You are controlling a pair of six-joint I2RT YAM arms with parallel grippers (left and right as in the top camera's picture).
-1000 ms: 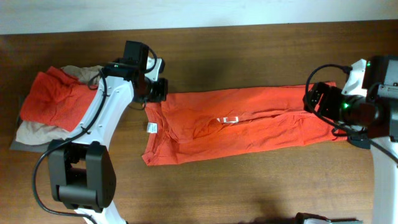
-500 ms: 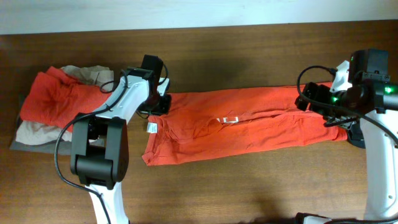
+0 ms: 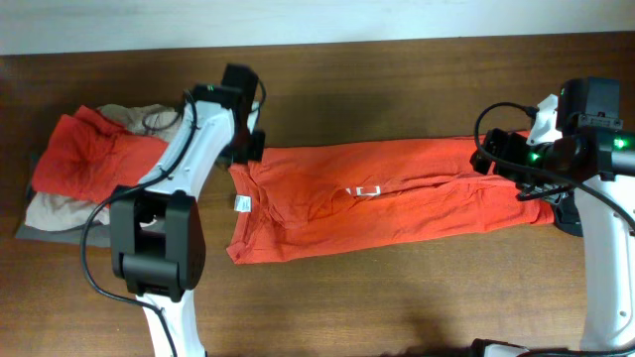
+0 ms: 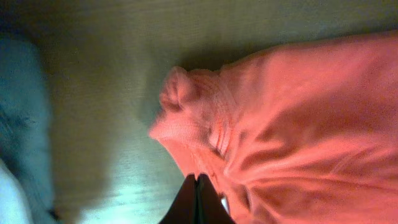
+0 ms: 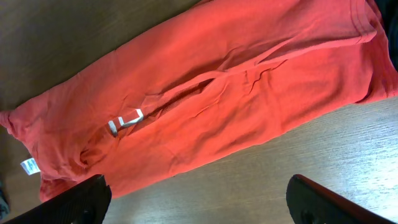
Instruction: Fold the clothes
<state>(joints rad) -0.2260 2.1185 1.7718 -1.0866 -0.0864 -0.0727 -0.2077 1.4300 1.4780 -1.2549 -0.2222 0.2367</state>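
Note:
The red-orange T-shirt [image 3: 397, 198] lies as a long band across the table, with a bit of white lettering [image 3: 363, 189] and a small white tag [image 3: 239, 203] showing. In the right wrist view the T-shirt [image 5: 224, 93] fills most of the frame. My left gripper [image 3: 247, 151] is at the shirt's far left corner. In the left wrist view its fingers [image 4: 197, 178] are pressed shut at the bunched, slightly raised corner of the T-shirt [image 4: 205, 124]. My right gripper [image 3: 493, 156] hovers high over the shirt's right end, wide open and empty [image 5: 205, 202].
A pile of other garments [image 3: 79, 164], red-orange over beige and grey, lies at the table's left end, close behind the left arm. The right arm's base [image 3: 605, 228] stands at the front edge, right of centre. Bare wood [image 3: 397, 307] shows in front of the shirt.
My left gripper dipped onto the shirt's far left corner, then drew back up a little, and the corner has bunched toward it. My right gripper shifted slightly, then held still.

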